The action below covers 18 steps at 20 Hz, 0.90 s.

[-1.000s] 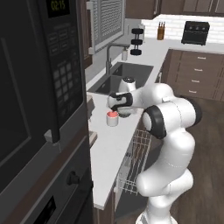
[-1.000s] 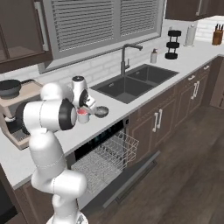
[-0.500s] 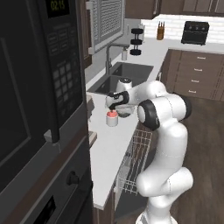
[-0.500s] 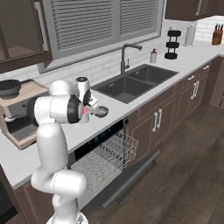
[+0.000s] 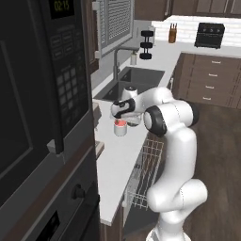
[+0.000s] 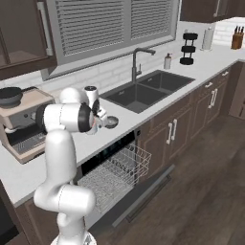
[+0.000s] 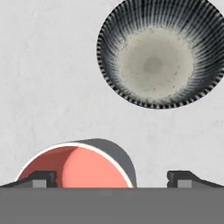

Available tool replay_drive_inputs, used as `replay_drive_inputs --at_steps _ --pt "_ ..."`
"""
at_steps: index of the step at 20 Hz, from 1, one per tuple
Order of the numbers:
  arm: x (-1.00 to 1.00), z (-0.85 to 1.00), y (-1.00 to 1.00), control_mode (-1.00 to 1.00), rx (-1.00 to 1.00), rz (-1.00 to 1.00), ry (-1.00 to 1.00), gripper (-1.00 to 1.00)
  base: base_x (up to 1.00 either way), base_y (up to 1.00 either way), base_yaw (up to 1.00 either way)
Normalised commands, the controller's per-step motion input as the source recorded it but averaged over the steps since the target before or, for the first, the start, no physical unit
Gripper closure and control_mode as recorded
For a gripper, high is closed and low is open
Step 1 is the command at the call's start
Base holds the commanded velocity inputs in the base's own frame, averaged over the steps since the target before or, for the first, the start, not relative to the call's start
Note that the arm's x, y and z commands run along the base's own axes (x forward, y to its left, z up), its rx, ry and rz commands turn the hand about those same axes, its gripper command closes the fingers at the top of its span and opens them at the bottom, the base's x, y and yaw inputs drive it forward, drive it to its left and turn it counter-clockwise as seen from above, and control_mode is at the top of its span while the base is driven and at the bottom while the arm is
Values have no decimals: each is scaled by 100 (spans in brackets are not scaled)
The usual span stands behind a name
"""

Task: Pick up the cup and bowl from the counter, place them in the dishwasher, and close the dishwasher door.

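While the end effector [image 7: 111, 178] hangs wide open, cup [image 7: 83, 164] apparently between tips, bowl [image 7: 159, 54] beyond.

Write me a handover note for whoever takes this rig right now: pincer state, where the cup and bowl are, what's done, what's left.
Pincer: open, above the cup, holding nothing. One fingertip sits over the cup's red inside, the other over bare counter.
Cup: upright on the counter.
Bowl: upright on the counter, beside the cup, apart from it.
Dishwasher: door down, white rack pulled out.
Done: approach to the cup.
Left: grasp the cup and rack it, then the bowl, then close the door.
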Motion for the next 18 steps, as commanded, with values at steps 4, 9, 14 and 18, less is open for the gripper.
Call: replay_drive_inputs --at_steps 4,9,14,18 --pt "1 -44 3 -100 0 0 10 -100 0 0 0" --pt "1 -37 4 -100 0 0 4 -100 0 0 0" --pt "0 -21 5 -100 0 0 8 100 0 0 0" --pt "0 -10 1 -100 0 0 4 100 0 0 0"
